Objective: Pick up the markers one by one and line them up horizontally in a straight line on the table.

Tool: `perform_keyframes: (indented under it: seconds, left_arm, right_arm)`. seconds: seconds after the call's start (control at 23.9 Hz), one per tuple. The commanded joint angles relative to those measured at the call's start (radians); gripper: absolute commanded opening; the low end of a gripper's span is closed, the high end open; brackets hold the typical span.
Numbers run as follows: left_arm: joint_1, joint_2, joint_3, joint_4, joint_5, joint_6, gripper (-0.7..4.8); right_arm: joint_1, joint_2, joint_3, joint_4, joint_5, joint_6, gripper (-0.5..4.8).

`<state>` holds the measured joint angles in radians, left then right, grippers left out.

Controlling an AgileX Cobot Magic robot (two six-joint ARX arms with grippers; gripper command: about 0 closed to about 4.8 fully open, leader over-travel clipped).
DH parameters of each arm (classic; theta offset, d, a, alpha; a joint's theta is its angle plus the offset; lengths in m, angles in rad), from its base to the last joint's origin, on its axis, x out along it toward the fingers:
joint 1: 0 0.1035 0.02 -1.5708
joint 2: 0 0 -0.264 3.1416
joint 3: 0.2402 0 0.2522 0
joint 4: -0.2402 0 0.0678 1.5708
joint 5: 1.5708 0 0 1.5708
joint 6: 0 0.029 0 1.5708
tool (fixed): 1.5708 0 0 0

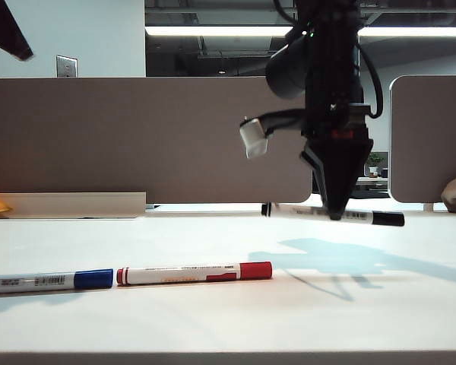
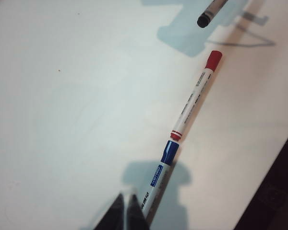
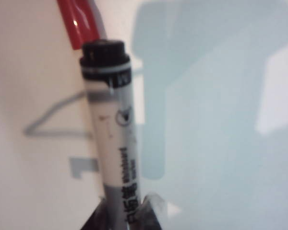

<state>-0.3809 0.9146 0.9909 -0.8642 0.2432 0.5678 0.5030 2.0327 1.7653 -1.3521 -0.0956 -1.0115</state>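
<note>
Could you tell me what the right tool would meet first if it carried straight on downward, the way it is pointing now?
Probably bare table. The right tool, shut on the black marker, points down beyond the red marker's cap end, though depth is uncertain.

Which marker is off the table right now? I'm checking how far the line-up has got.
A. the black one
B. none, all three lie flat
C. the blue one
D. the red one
A: the right gripper is shut on the black marker, holding it above the table with its shadow below, while the blue marker and red marker lie end to end; the left gripper is shut, over the blue one.
</note>
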Motion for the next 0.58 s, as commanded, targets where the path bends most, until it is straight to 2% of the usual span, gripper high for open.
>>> perform_keyframes:
  seconds: [0.04,0.25,0.58]
  left_arm:
    - [0.000,-0.003,0.001,0.006,0.006,0.000,0.16]
    - [0.000,-0.003,0.001,0.007,0.008,0.000,0.16]
    - [0.000,-0.003,0.001,0.007,0.008,0.000,0.16]
  right_arm:
    - [0.001,-0.043,-0.040,0.012,-0.016,0.002,0.48]
    - [0.000,-0.108,-0.151,0.052,-0.014,0.001,0.49]
    - [0.000,-0.124,-0.208,0.118,-0.011,0.000,0.48]
